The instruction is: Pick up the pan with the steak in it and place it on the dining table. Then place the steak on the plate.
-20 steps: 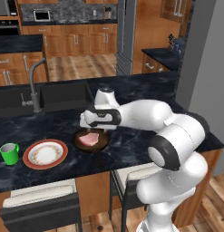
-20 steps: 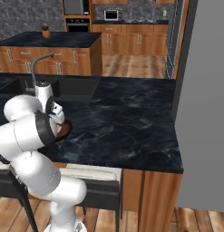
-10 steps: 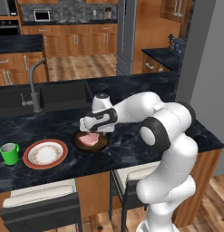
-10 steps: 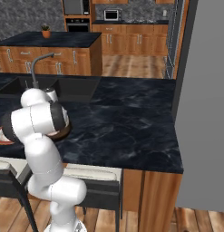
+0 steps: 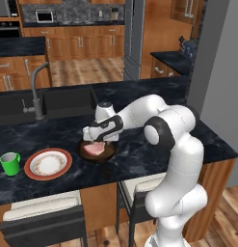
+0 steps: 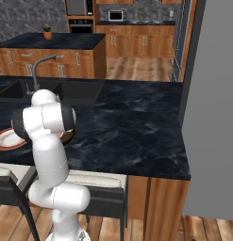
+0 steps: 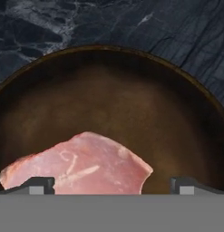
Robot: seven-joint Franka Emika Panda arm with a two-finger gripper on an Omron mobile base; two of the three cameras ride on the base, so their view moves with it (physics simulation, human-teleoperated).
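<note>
Currently over the pan (image 5: 97,150), fingers (image 7: 40,185) spread, empty; next: close on the steak (image 7: 81,164) for the plate (image 5: 48,163).

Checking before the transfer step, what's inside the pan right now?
The steak lies flat inside the pan, with bare dark pan bottom around its far side. The open gripper hangs just above it; the steak's near edge is cut off from sight.

A flat pink raw steak (image 5: 95,148) is lying in a small round black cast-iron pan (image 5: 107,154), which is sitting mid-frame on the long black marble-look worktop (image 5: 154,149). An orange-rimmed round plate (image 5: 48,164) is lying left of it, a green mug (image 5: 11,163) sitting further left.
</note>
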